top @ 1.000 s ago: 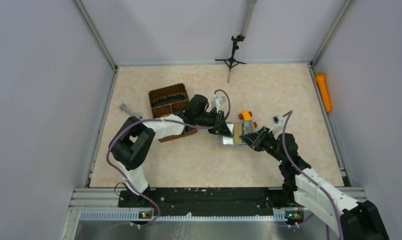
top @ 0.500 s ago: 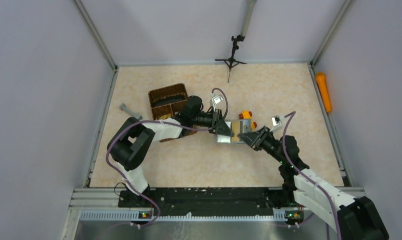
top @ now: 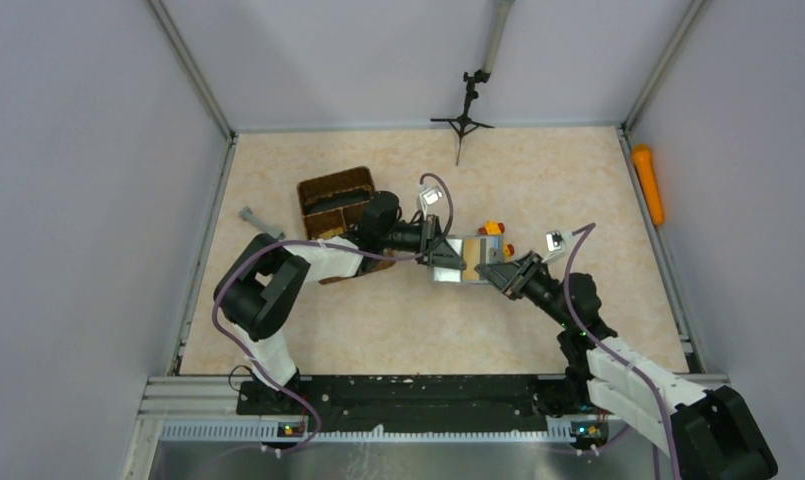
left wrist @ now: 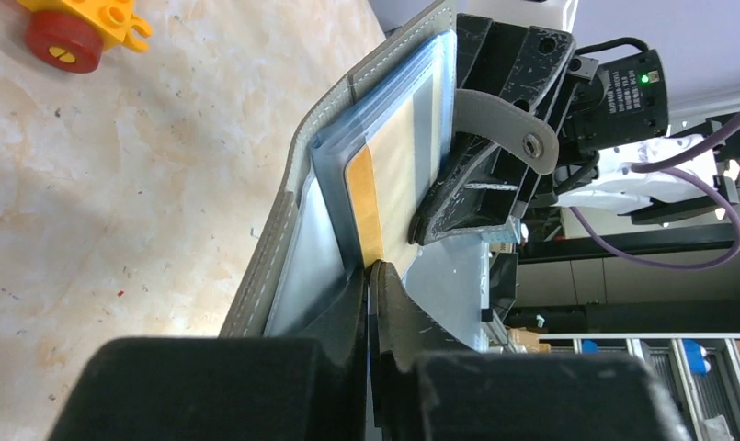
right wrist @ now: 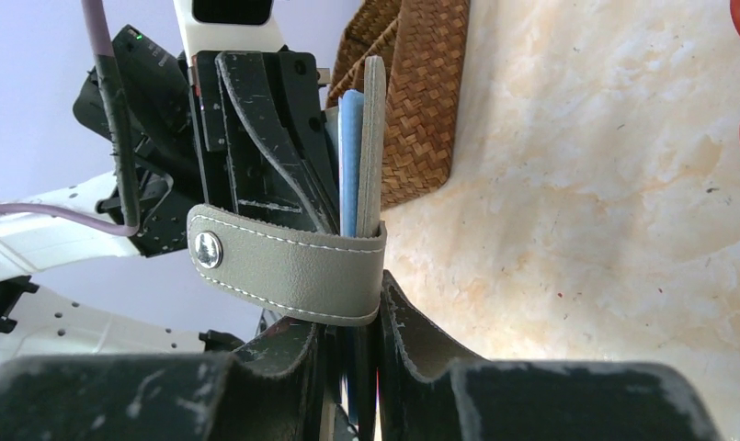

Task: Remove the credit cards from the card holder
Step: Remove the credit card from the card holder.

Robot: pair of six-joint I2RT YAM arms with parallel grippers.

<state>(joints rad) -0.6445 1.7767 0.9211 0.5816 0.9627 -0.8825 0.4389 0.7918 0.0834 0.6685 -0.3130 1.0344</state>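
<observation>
My right claw [right wrist: 355, 317] grips the open card holder [left wrist: 297, 211] flat over the worktop [top: 398, 320], near the wicker basket [top: 335, 195]. My left claw [left wrist: 370, 276] is clenched on the tan credit card [left wrist: 398, 184] at its corner.

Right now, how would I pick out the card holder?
On the tan table, right of the wicker basket, the left claw and right claw meet. Between them is the card holder: a grey stitched case with a snap strap, unlike the yellow toy brick beyond it.
</observation>
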